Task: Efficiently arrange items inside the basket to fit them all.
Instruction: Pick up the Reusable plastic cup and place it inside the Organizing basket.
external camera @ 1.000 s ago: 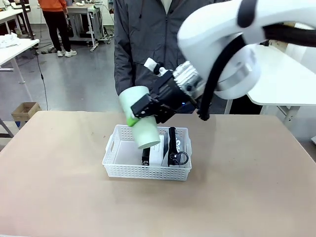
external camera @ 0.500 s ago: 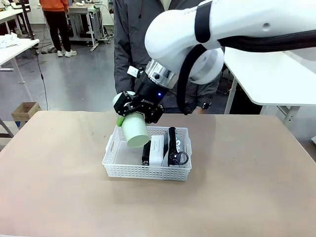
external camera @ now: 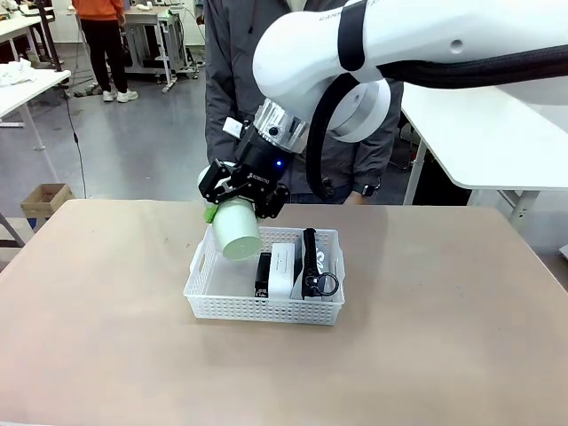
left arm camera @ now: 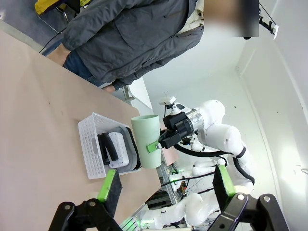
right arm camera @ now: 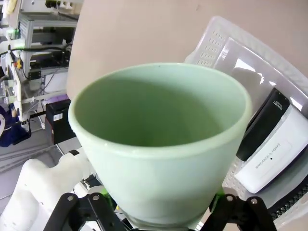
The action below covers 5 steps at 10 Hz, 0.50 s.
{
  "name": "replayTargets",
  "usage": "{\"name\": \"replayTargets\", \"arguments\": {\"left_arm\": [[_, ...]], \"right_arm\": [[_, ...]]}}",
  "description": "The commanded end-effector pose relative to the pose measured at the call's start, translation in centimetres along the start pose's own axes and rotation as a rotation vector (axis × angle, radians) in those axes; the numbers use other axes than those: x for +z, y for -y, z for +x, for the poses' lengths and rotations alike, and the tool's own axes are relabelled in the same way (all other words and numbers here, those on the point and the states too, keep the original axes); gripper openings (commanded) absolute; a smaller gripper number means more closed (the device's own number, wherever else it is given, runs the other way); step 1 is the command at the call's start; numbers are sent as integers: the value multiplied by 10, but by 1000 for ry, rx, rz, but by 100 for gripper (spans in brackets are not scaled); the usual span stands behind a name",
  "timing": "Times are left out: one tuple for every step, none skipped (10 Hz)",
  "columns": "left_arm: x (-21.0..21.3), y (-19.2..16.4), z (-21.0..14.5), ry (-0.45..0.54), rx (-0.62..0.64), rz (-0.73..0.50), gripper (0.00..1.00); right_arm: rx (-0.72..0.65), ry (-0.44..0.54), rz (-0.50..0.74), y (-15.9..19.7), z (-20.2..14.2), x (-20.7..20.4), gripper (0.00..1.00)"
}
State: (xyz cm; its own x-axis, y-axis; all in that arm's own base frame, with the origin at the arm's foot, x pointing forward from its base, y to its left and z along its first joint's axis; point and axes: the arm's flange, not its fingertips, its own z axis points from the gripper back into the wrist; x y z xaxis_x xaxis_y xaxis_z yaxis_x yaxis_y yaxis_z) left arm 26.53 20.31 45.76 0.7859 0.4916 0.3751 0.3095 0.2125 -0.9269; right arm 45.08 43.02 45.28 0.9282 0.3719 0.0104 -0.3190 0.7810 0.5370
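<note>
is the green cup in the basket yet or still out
Out. The right end effector holds the cup tilted, mouth up, above the left end of the basket, beside the stapler and white box.

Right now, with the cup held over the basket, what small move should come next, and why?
Probably lower the cup into the bare left part of the basket. The right gripper is shut on it, tilted above that corner, while the white box, stapler and pouch fill the right side.
</note>
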Motion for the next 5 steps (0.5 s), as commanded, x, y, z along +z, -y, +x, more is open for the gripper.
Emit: {"name": "replayTargets", "arguments": {"left_arm": [[-2, 4, 1, 16, 5, -21, 100], [-2, 4, 1, 16, 5, -21, 100], [-2, 4, 1, 16, 5, -21, 100], [-2, 4, 1, 16, 5, -21, 100], [-2, 4, 1, 16, 5, -21, 100]], "right_arm": [[1, 1, 2, -1, 1, 1, 84], [-167, 9, 17, 4, -3, -6, 84], [-326, 84, 54, 1, -6, -7, 84], [-386, 72, 74, -2, -6, -10, 84], [-419, 33, 69, -1, -5, -18, 84]]}}
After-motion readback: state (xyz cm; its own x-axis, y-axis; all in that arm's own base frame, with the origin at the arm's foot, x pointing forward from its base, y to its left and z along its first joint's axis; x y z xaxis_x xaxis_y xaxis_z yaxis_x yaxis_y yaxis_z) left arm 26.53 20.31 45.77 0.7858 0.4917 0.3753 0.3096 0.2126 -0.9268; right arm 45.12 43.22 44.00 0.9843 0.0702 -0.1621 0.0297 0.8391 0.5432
